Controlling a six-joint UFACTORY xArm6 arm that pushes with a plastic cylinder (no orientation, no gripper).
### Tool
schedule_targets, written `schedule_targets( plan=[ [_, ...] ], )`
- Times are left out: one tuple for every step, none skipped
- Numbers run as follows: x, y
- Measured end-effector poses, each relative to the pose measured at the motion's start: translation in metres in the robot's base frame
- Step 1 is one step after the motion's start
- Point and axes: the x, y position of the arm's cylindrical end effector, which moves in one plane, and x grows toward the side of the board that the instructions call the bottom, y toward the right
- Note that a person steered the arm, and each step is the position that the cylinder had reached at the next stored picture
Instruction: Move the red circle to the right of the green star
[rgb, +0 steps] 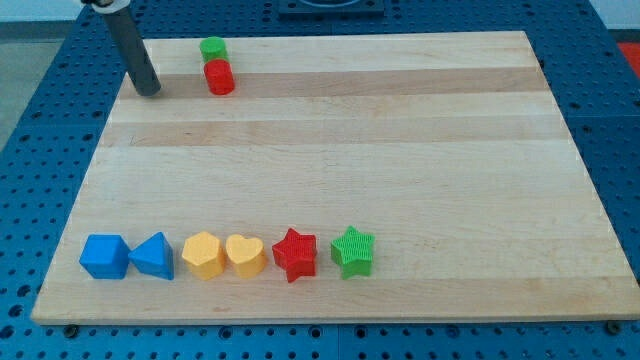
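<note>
The red circle (219, 77) sits near the view's top left of the wooden board, touching a green block (212, 49) just above it. The green star (353, 251) stands at the right end of a row of blocks near the view's bottom. My tip (148, 90) rests on the board to the left of the red circle, a short gap away from it. The rod leans up toward the view's top left.
The row along the view's bottom holds, from left to right, a blue cube (105, 256), a blue triangle (153, 256), a yellow hexagon (203, 254), a yellow heart (245, 255) and a red star (294, 254). The board (400, 150) lies on a blue perforated table.
</note>
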Motion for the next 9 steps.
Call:
schedule_targets(
  plan=[
    [-0.016,0.007],
    [-0.018,0.024],
    [-0.018,0.05],
    [-0.018,0.082],
    [-0.014,0.115],
    [-0.006,0.148],
    [0.006,0.186],
    [0.024,0.217],
    [0.048,0.225]
  ],
)
